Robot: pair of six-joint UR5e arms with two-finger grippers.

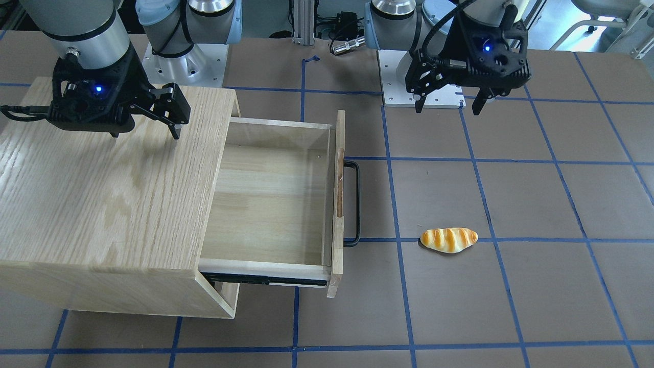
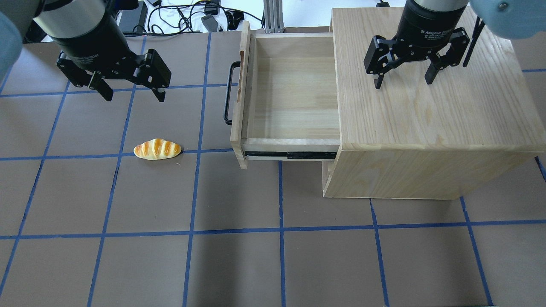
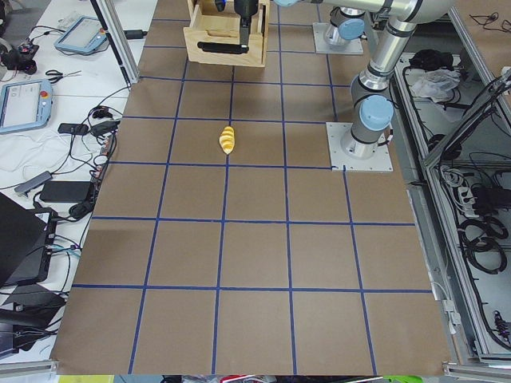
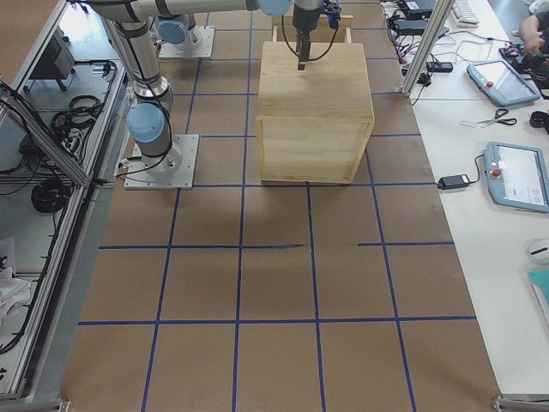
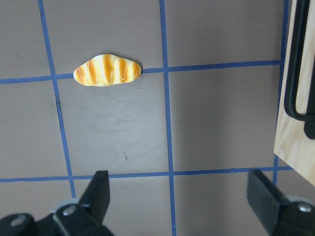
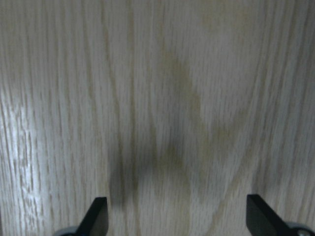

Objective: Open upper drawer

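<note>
The upper drawer (image 1: 271,199) stands pulled well out of the oak cabinet (image 1: 102,194), and its inside is empty. Its front panel (image 2: 240,98) carries a black bar handle (image 2: 228,94), which also shows at the right edge of the left wrist view (image 5: 295,64). My left gripper (image 2: 134,96) is open and empty, hovering over the table to the left of the handle and apart from it. It also shows in the front-facing view (image 1: 448,108). My right gripper (image 2: 403,83) is open and empty just above the cabinet top (image 6: 162,98).
A toy bread roll (image 2: 157,149) lies on the brown table (image 2: 213,256) in front of my left gripper, also seen in the left wrist view (image 5: 107,70). Blue tape lines grid the table. The cabinet stands on the table's right half (image 4: 313,94).
</note>
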